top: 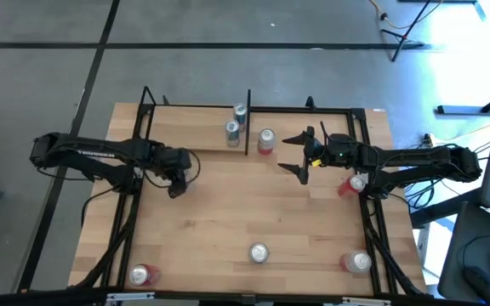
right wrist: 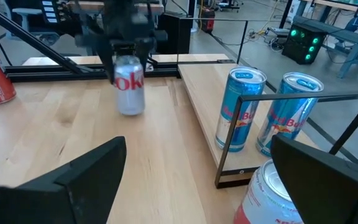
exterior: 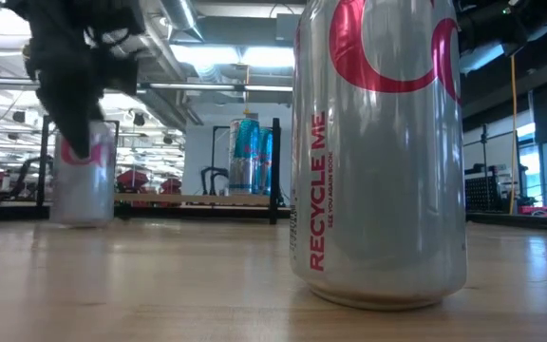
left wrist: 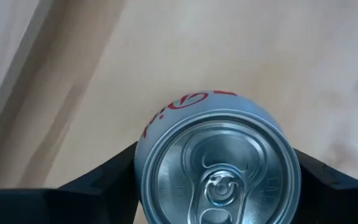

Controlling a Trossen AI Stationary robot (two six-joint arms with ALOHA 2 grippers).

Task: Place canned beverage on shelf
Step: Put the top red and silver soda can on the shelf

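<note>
A silver can with red script (left wrist: 216, 174) stands upright on the wooden tabletop, left of the middle. My left gripper (top: 177, 180) points down over it and is shut on it, hiding it in the high view. The shelf (top: 194, 136), a light plank in black rods, lies at the far edge; two blue cans (right wrist: 241, 109) stand at its right end. My right gripper (top: 300, 157) hovers open and level right of the shelf, nothing between its fingers. My left gripper comes from above, pointing steeply down, with one finger (left wrist: 114, 171) on each side of the can's upper wall (left wrist: 143, 149), just below the lid. The can is upright. Its base (exterior: 82, 220) rests on the table.
A silver-and-red can (top: 266, 140) stands just right of the shelf's end, close to my right gripper. More cans stand near the front edge (top: 258, 252), front left (top: 143, 274), front right (top: 357, 262) and under the right arm (top: 351, 183). Black frame rods line the table's sides.
</note>
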